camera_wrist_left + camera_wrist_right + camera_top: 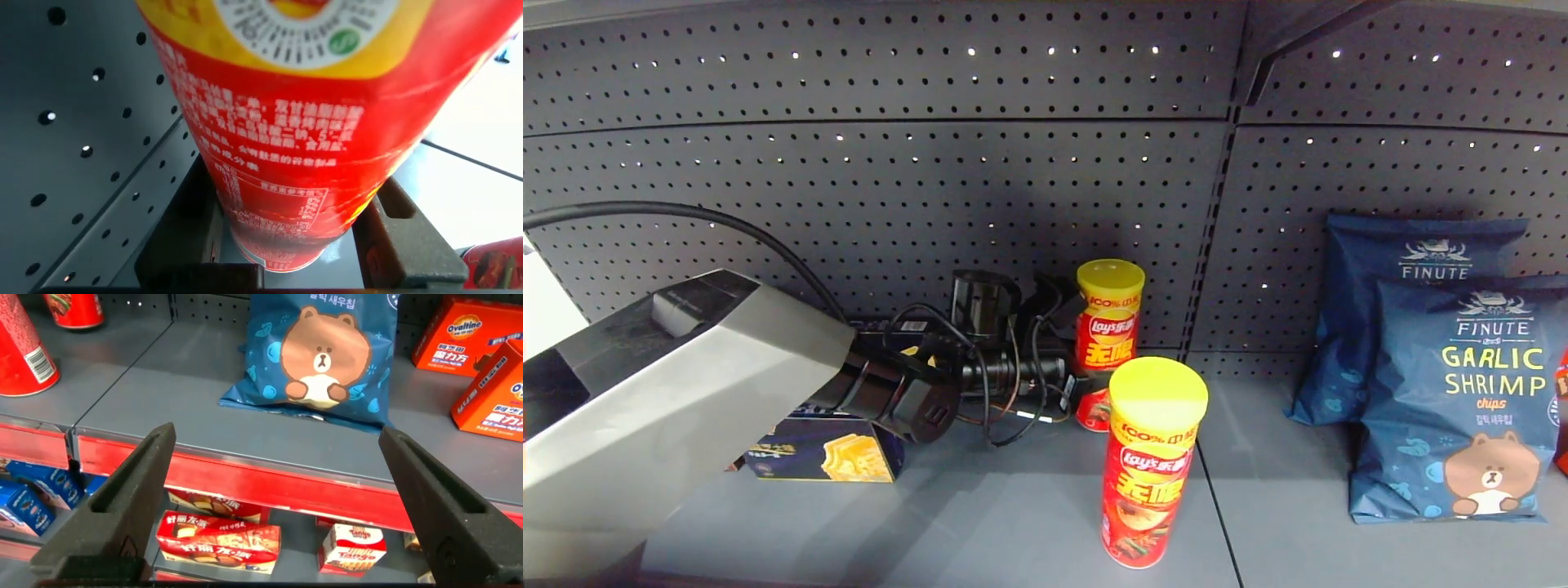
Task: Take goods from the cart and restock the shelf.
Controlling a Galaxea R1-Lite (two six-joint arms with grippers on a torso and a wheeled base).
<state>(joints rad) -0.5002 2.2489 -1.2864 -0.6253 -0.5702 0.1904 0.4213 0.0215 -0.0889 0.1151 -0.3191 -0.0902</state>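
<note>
**Red chip can gripped at the shelf's back**

Red and yellow, the rear chip can (pixel 1109 327) stands upright near the pegboard (pixel 890 204), long axis vertical. The left gripper (pixel 1086 390) is clamped on its lower half from the robot's left. A second chip can (pixel 1152 461) stands just in front, slightly right, so any withdrawal should probably run leftward. The right gripper (pixel 278 506) hangs spread wide before the shelf (pixel 245 416) edge, empty.

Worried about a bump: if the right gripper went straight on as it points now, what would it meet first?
Likely the blue bear-print chips bag, centred beyond the right gripper and its open fingers. Depth is unclear, so the shelf's red front edge may come first.
</note>
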